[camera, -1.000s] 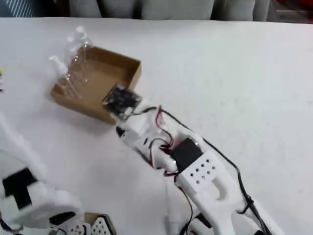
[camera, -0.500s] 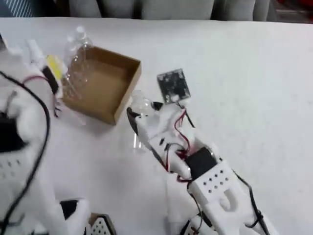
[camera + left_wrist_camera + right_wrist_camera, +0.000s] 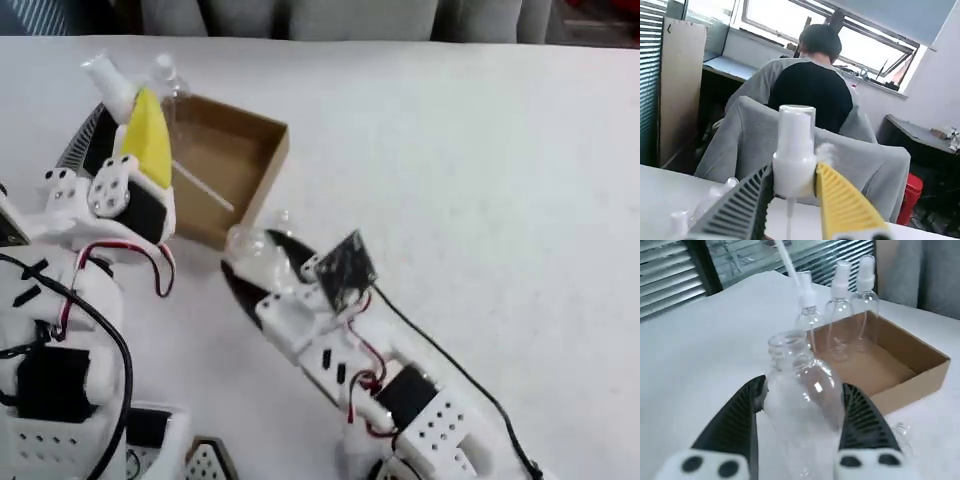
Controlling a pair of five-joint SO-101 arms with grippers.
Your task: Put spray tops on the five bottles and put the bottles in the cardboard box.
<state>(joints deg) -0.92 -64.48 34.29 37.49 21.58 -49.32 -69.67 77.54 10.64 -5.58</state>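
Two holds: my right end effector (image 3: 804, 388) clamps the likely light, slippery, crushable bottle (image 3: 801, 367) at its belly, my left end effector (image 3: 794, 172) the stiff spray top (image 3: 795, 135) by its collar.

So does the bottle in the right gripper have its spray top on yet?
Off. The bottle in the right gripper shows a bare, open neck, and the left gripper holds a spray top.

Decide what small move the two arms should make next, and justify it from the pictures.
Probably carry the spray top, clamped in the left gripper, to the open neck of the uncapped bottle that the right gripper holds near the cardboard box.
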